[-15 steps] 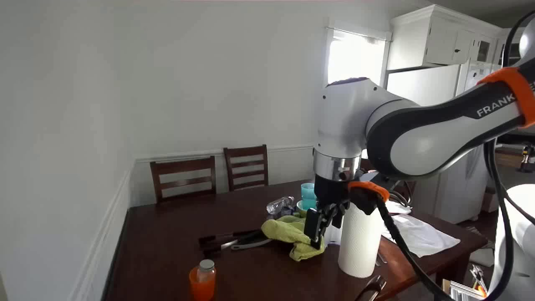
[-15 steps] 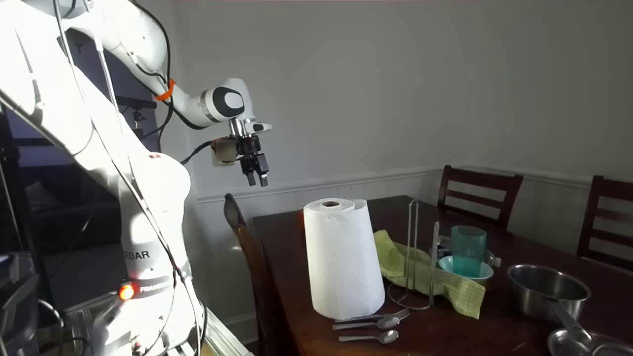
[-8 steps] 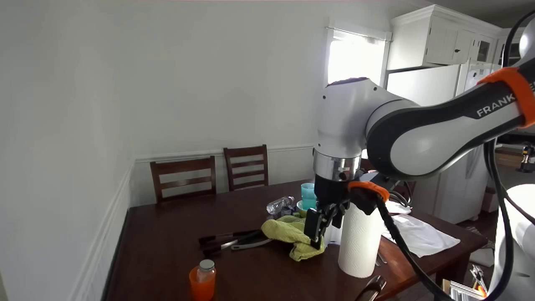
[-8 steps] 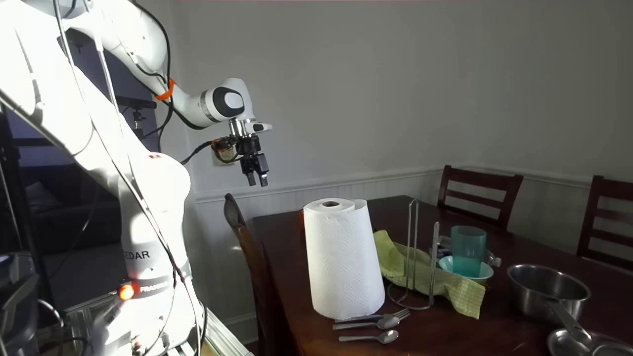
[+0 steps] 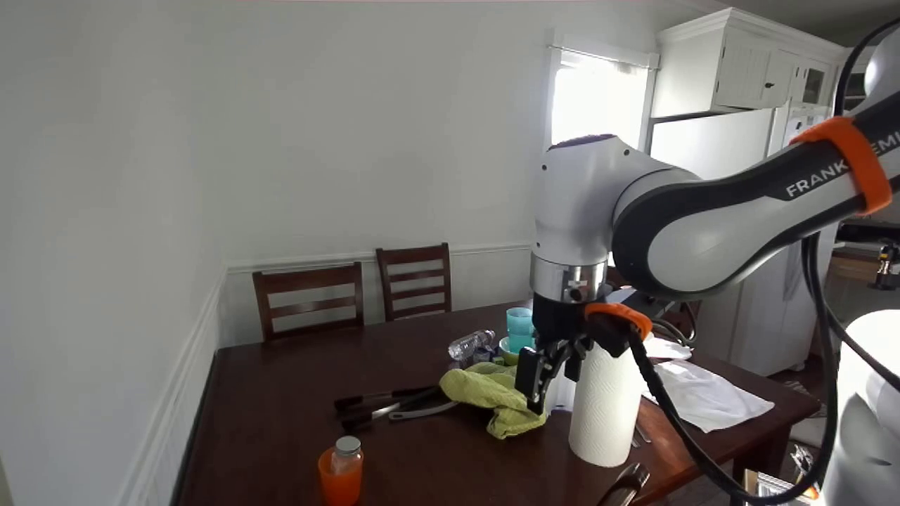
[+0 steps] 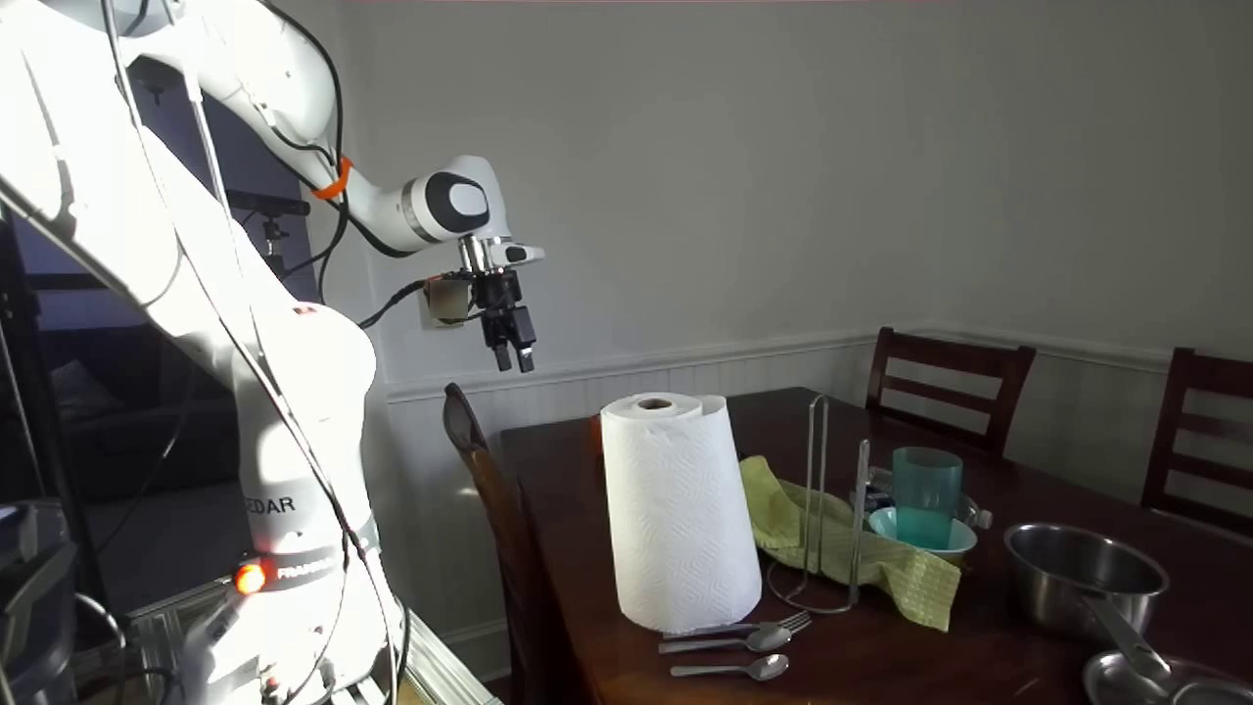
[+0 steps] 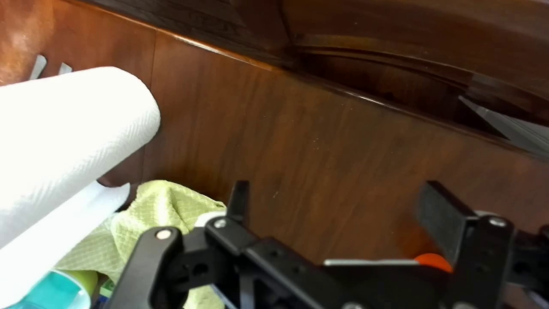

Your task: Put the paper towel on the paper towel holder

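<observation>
White cylindrical paper towel roll [image 6: 680, 519] stands lower, beside the spread black two-fingered pincer [image 7: 337, 201], best centred above before descending

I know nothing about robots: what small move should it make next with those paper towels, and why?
Probably the open gripper should shift sideways toward the paper towel roll. The wrist view shows that roll off to one side, outside the spread jaws, and it stands upright beside the wire holder, not yet on it.
</observation>
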### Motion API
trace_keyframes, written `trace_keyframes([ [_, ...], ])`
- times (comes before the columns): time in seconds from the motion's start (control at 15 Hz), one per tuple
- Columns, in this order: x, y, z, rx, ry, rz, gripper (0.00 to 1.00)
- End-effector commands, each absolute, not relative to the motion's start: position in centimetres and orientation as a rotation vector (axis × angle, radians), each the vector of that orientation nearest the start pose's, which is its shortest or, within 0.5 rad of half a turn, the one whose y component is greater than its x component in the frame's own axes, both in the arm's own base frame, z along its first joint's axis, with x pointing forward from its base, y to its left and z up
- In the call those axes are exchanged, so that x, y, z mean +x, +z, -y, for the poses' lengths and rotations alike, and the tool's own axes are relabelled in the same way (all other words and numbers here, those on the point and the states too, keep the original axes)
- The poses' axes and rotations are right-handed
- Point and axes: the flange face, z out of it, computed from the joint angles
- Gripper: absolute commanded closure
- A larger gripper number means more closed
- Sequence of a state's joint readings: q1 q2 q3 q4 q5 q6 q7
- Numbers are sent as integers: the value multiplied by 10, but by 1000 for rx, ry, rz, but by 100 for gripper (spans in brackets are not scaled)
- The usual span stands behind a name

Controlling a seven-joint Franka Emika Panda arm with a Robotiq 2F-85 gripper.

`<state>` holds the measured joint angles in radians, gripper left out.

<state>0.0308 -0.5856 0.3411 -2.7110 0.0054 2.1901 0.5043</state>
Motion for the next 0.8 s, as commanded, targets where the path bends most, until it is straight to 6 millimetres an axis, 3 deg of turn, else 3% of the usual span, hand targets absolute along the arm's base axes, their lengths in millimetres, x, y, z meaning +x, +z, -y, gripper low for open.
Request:
trace_keyframes([
  [0.0, 340, 395, -74, -3268, -130, -585, 0],
  [0.4, 346, 403, 14, -3221, -124, -983, 0],
  [0.73, 346, 405, 72, -3155, -153, -1208, 0],
])
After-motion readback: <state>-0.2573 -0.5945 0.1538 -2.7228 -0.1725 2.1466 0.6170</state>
